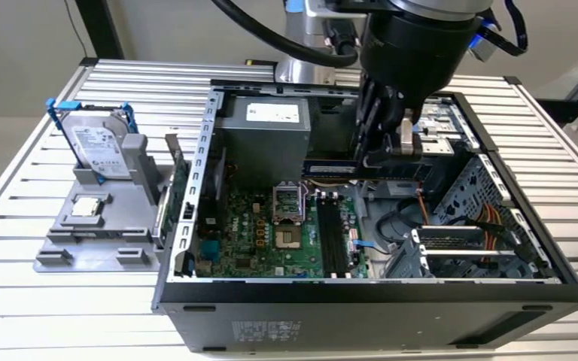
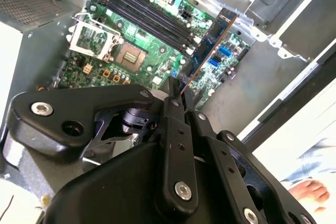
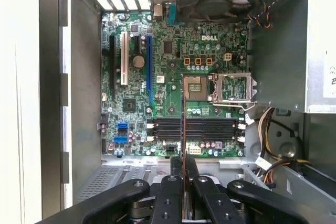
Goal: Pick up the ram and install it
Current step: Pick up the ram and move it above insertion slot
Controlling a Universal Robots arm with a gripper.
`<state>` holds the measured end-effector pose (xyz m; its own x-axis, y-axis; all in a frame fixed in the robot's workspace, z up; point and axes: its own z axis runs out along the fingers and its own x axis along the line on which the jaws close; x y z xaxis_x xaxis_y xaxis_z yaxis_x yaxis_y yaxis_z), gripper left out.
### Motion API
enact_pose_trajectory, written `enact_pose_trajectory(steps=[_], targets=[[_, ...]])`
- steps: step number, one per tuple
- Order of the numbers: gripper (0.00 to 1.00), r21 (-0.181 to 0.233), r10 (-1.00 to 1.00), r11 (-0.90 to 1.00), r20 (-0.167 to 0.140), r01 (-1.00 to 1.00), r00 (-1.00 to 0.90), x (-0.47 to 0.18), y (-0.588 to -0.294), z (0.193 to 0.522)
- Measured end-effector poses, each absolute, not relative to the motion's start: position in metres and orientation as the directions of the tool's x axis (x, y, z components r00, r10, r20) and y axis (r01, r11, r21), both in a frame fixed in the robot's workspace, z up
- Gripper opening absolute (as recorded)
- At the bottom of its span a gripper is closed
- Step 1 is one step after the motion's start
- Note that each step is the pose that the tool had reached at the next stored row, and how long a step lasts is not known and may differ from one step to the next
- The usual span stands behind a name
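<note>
judging by how things lie, the pick-up is done and the install is not. on the exterior view's left, one grey plastic parts holder (image 1: 68, 259) carries one silver hard drive in a blue frame (image 1: 98, 147), standing upright, and one small square silver processor chip (image 1: 88, 207), lying flat. next comes one open black computer case (image 1: 369, 316) with one green motherboard (image 1: 254, 233) on its floor. the board has four long black memory slots (image 3: 194, 128), and all four look empty.

further right, one long, thin dark-blue ram stick (image 1: 345, 168) hangs above the board, clear of the slots and not seated. it is pinched at one end by the black multi-link gripper (image 1: 394, 159), whose fingers are clamped flat against its two faces. in both wrist views the ram stick (image 3: 182, 129) runs crosswise to the slots, not along them. lining it up over a slot and pressing it home is what seems left.
</note>
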<state>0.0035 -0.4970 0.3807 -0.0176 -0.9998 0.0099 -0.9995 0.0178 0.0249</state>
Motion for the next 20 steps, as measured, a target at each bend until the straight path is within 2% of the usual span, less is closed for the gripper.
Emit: enact_pose_trajectory(steps=[20], targets=[[0.0,0.025,-1.0,0.018,0.01,-1.0,-0.018,0.021,-0.497,0.381]])
